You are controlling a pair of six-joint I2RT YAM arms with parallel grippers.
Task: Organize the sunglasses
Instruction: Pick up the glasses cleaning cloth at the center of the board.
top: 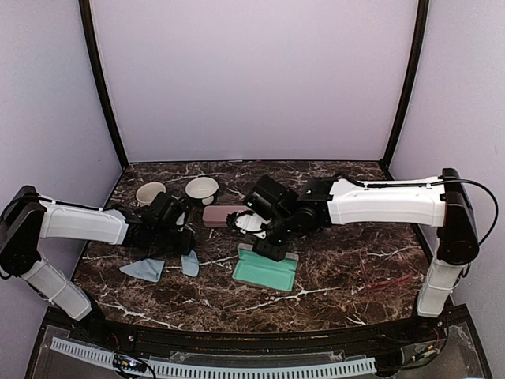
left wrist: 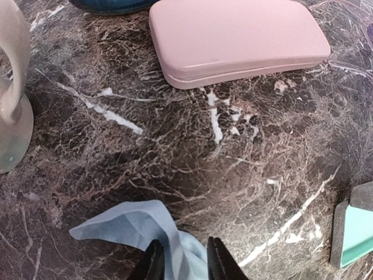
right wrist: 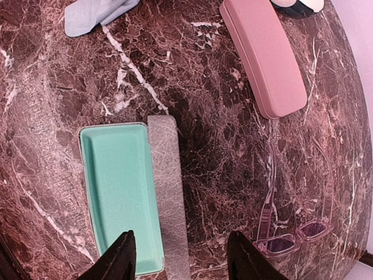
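One pair of sunglasses (right wrist: 291,240) with a clear reddish frame and purple lenses lies on the marble, arms unfolded, next to the pink case (right wrist: 265,58). It shows best in the right wrist view. My right gripper (right wrist: 183,262) hangs open above the edge of an open grey case (right wrist: 169,198) with a teal lining; nothing is between its fingers. The sunglasses lie just right of its right finger. My left gripper (left wrist: 182,259) is down at the table, its fingers closing in on a bunched fold of a light-blue cloth (left wrist: 134,230).
The pink case (top: 223,215) is closed. Two bowls (top: 150,192) (top: 201,189) stand at the back left. A second light-blue cloth (top: 144,270) lies left of the first. The open case (top: 266,270) sits mid-table in front of the right gripper (top: 272,249).
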